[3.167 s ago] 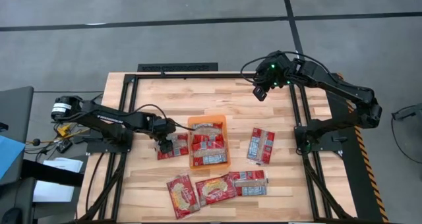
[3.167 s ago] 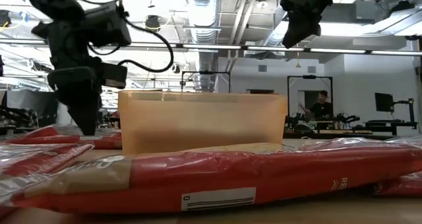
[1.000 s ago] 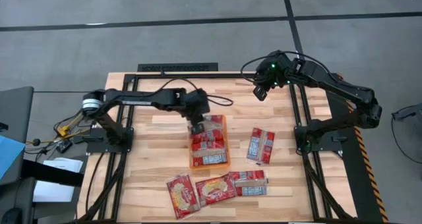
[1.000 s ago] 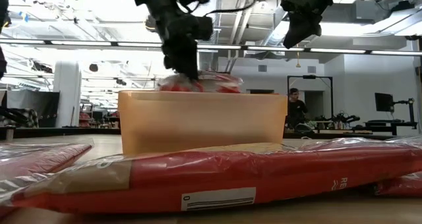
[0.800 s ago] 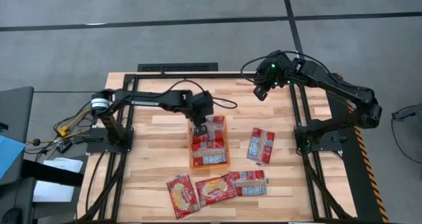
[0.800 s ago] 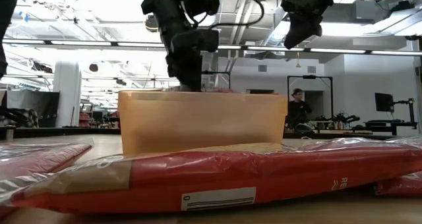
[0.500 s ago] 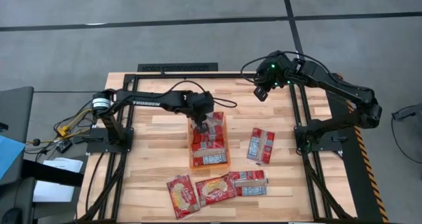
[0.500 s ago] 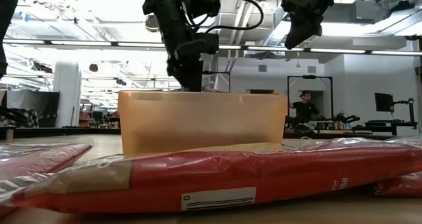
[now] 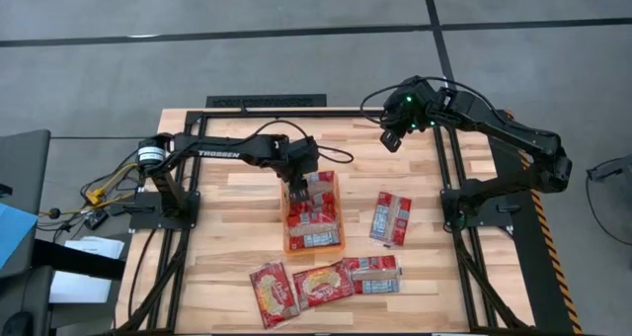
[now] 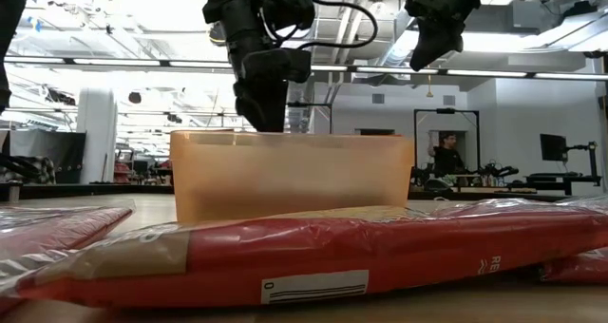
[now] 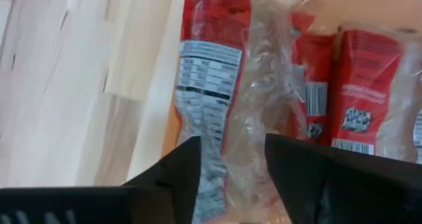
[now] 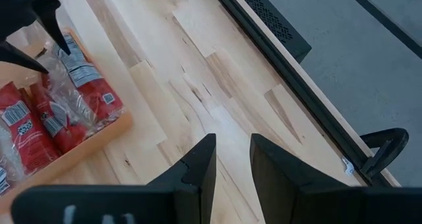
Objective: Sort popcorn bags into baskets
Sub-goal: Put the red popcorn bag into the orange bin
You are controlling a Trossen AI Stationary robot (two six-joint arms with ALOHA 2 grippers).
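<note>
High view, my left gripper (image 9: 298, 190): over the far end of the orange basket (image 9: 287, 245), at its left far corner; my fingers are parted, astride the edge of a packet

High view, my right gripper (image 9: 390, 138): raised over the far right part of the wooden table (image 9: 217, 267), well apart from every packet

High view, basket contents: several popcorn bags (image 9: 316, 215) lie inside, printed faces up, filling it from end to end

High view, loose bags: one grey-and-red packet (image 9: 391, 218) right of the basket; three more near the table's front edge, two showing the popcorn picture (image 9: 274, 294) and one the print side (image 9: 373, 274)

Low view, basket (image 10: 291, 176): translucent orange wall at centre, my left gripper (image 10: 258, 114) dipping to its rim from above

Low view, foreground: a long red packet (image 10: 313, 252) lies flat across the front; my right gripper (image 10: 424, 47) hangs high at upper right

Low view, room: a person (image 10: 445, 159) far behind the table

Left wrist view, my fingers (image 11: 173, 174): spread apart, with a clear-wrapped red packet (image 11: 227, 99) lying between them, leaning at the basket's edge; I cannot tell whether either finger touches it

Left wrist view, neighbours: further red packets (image 11: 362, 92) beside it inside the basket

Right wrist view, my fingers (image 12: 198, 168): held apart with nothing between them, bare table (image 12: 184, 79) below; the basket corner (image 12: 112, 128) with its bags (image 12: 72, 95) sits off to one side
</note>
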